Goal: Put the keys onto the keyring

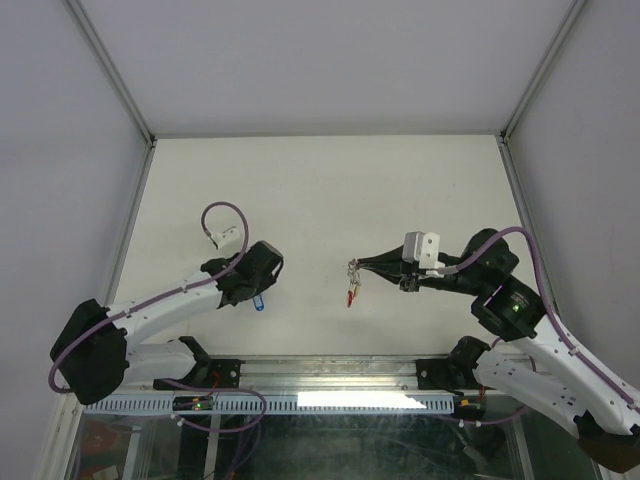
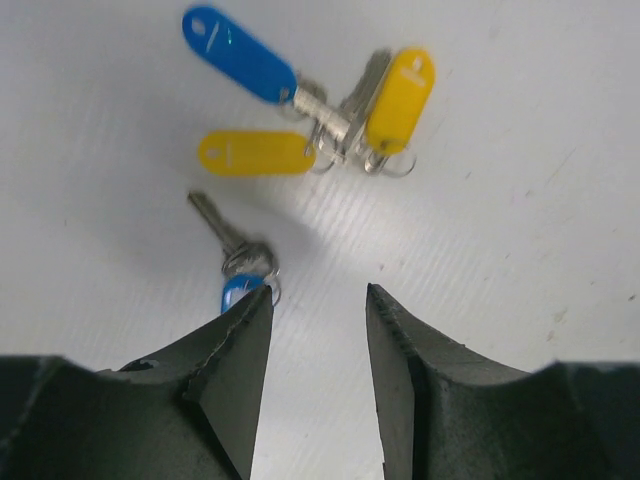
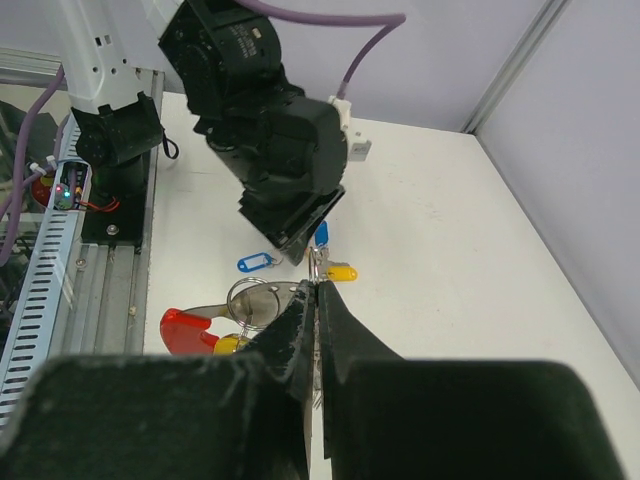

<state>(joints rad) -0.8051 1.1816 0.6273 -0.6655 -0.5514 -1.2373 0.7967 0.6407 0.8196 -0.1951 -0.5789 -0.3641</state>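
In the left wrist view, three keys lie bunched on the white table: a blue tag [image 2: 238, 52], a yellow tag [image 2: 256, 153] and another yellow tag [image 2: 400, 100]. A fourth key with a blue tag [image 2: 238, 288] lies apart, its tag half hidden by my left finger. My left gripper [image 2: 318, 292] hovers just short of them, open, with only bare table between the jaws. My right gripper [image 3: 313, 285] is shut on the keyring's metal part, holding it above the table. The red crescent [image 3: 190, 330] and a wire ring [image 3: 255, 300] hang to its left. From above, the keyring [image 1: 351, 290] dangles at the table's middle.
The table [image 1: 330, 190] is white, with grey walls at the back and both sides. A cable tray and rail [image 1: 300, 400] run along the near edge between the arm bases. The left arm's black wrist [image 3: 280, 150] looms across from the right gripper.
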